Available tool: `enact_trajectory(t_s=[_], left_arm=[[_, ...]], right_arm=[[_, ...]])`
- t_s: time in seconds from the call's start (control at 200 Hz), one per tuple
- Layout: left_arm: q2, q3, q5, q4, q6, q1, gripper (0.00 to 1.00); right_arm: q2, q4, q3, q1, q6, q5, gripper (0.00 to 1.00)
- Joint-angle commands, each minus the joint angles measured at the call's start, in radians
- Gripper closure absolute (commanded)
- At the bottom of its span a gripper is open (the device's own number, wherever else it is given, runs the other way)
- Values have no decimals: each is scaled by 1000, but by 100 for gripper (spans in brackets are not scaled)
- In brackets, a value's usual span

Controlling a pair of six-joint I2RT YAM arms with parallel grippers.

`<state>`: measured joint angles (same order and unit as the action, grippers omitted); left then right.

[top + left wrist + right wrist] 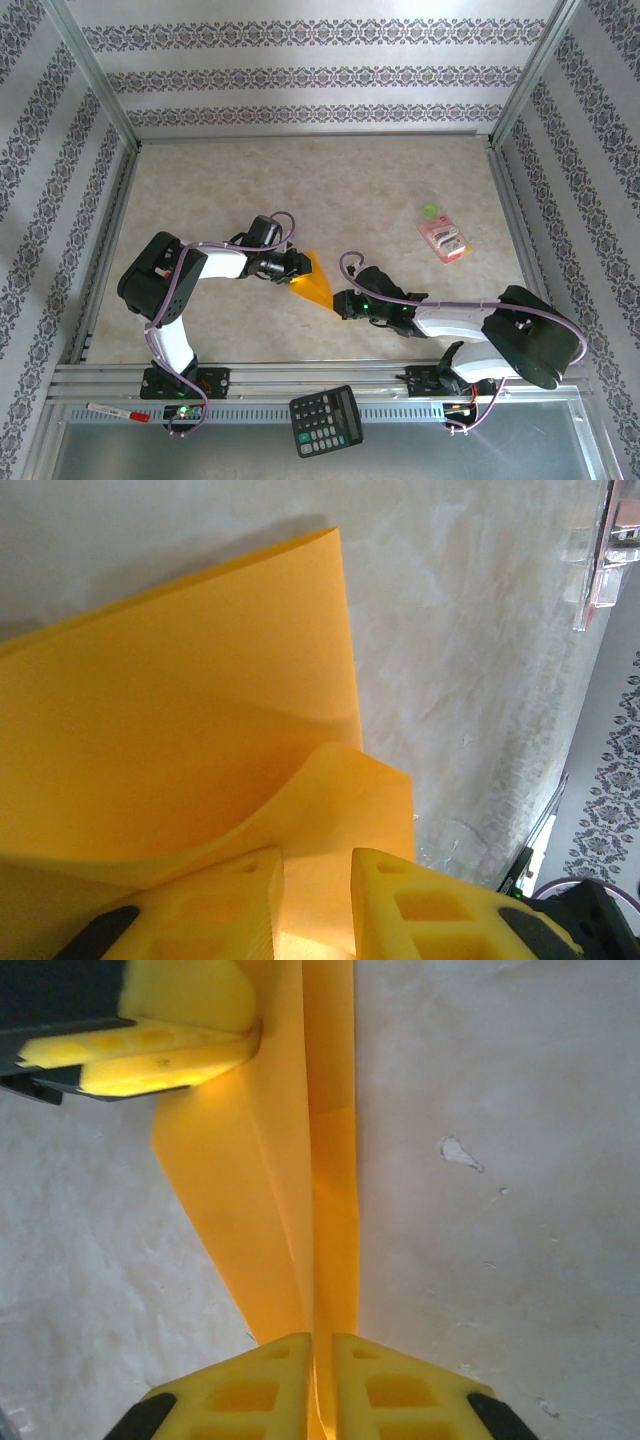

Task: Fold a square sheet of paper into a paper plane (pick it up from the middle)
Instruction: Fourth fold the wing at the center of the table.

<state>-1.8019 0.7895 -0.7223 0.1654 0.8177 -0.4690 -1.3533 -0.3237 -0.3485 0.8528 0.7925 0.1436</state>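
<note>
two yellow-fingered robot grippers flanked a thin orange-yellow square sheet of paper (314,283), creased into a pointed wedge, over the pale marbled table (300,180) just beyond the black calculator (326,420). the right gripper (322,1355), on the side nearer the calculator, was pinched almost shut on the sheet's layered centre crease. the left gripper (317,880), on the side farther from it, had its jaws slightly parted around a curled flap; whether it truly gripped could not be told. nose and centre folds looked made; the wing folds seemingly remained.
</note>
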Motion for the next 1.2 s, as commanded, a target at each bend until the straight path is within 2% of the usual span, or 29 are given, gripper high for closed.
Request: enact_trajectory(t_s=[0.0,0.205,0.565,0.974,1.194], left_arm=[[-33,-19,73,-58,-37,9,75],[-30,-15,73,-61,-39,7,75],[-29,-13,80,-69,-47,12,75],[-29,-15,80,-70,-49,13,75],[-28,-19,79,-66,-45,12,75]], right_arm=[[-23,-1,-17,-6,-11,15,90],[-39,-12,-1,-6,-4,14,96],[-57,19,45,20,-21,-12,95],[142,160,-20,10,-67,-30,86],[52,118,-89,8,-62,27,90]])
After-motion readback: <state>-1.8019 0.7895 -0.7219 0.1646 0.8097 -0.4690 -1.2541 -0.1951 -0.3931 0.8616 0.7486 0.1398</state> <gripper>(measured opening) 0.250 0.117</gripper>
